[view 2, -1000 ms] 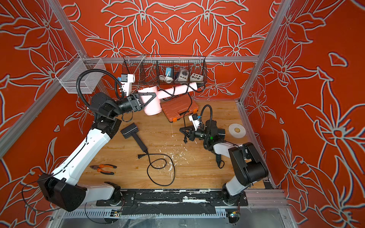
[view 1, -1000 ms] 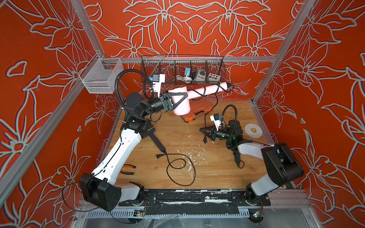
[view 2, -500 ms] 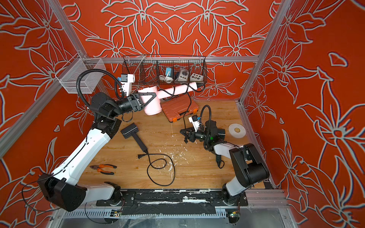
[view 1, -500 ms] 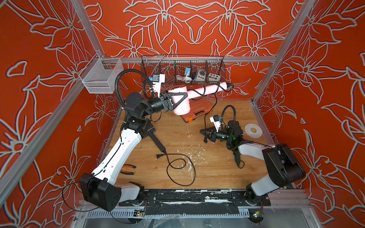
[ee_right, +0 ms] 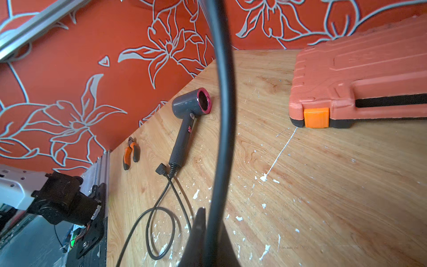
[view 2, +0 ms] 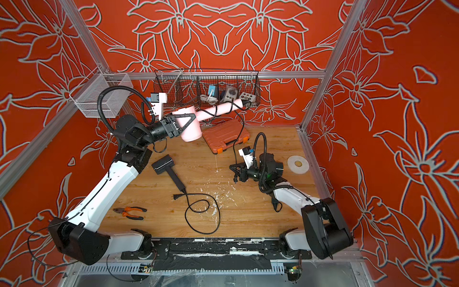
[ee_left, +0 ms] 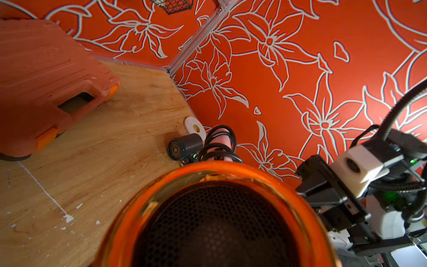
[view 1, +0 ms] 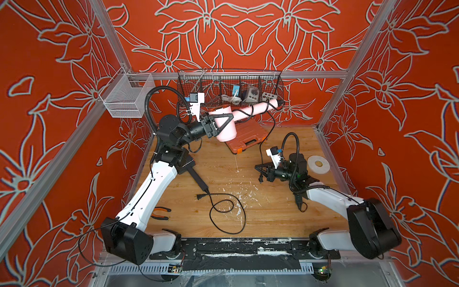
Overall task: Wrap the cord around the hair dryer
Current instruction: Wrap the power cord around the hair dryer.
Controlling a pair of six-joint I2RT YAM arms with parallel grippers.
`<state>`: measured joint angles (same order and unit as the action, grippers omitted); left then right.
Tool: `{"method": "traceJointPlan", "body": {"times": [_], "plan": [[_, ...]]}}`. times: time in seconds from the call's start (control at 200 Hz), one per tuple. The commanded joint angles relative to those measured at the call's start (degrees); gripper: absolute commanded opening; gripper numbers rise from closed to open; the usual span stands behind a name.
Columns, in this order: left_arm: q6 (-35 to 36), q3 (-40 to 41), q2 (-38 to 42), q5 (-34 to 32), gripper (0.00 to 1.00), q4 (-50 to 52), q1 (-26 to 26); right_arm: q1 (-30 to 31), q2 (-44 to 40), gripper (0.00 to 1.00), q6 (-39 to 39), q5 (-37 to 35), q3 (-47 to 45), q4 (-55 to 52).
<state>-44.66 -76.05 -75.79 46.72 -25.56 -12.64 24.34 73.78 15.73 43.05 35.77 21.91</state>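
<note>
Left pincer [view 1: 223, 123]: raised at the back of the cell, with the jaws spread wide across the barrel of the pink hair dryer [view 1: 226, 134], which is gripped and held clear of the counter [view 1: 260, 218].
Pink hair dryer: seen in both top views above the near-left edge of the orange tool case [view 1: 248, 140]; the handle [view 1: 253, 109] is pointed toward the black wire basket [view 1: 213, 84] on the back wall.
Rear of dryer: the orange-rimmed grille [ee_left: 217, 226] is seen close up in the left wrist view.
Cord [view 1: 260, 146]: several turns are seen wound around the handle [ee_left: 219, 148]; the rest is hung from the handle's end down to the right pincer.
Right pincer [view 1: 258, 170]: closed tight on the cord just above the plug, low over the counter's right half.
Dark hair dryer [view 2: 164, 164]: laid flat on the counter beside the left arm, its own cable [view 2: 201, 216] looped loosely in front.
Pliers [view 2: 130, 212]: laid near the front left.
Tape roll [view 1: 318, 164]: laid flat by the right wall.
</note>
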Motion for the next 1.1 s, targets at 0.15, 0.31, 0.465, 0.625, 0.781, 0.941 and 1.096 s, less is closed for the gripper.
{"method": "traceJointPlan", "body": {"times": [0.15,0.31,0.465,0.625,0.781,0.941,1.096], "plan": [[1.49,-1.71,-5.53,-7.52,0.0,-3.37,3.19,11.59,-6.52,0.0,-15.21,-16.53,7.42,-32.72],[10.27,-4.4,-8.44,-7.41,0.0,6.49,3.24,18.4,-6.79,0.0,-18.97,-23.31,15.38,-48.18],[22.78,-5.8,-10.66,-6.58,0.0,21.68,2.82,23.99,-6.49,0.0,-21.9,-31.54,28.07,-64.65],[31.94,-4.97,-11.41,-5.54,0.0,33.3,-0.13,27.27,-3.19,0.0,-25.93,-39.24,43.15,-80.06],[36.11,0.1,-10.12,-4.38,0.0,37.1,-4.76,28.4,-0.91,0.0,-30.24,-47.39,55.11,-89.28],[36.93,6.17,-7.31,-0.27,0.0,36.72,-9.13,28.31,0.17,0.0,-35.38,-55.21,62.05,-89.76],[36.06,13.33,-2.6,7.61,0.0,33.25,-10.7,27.06,2.33,0.0,-40.33,-60.72,64.06,-86.74]]}}
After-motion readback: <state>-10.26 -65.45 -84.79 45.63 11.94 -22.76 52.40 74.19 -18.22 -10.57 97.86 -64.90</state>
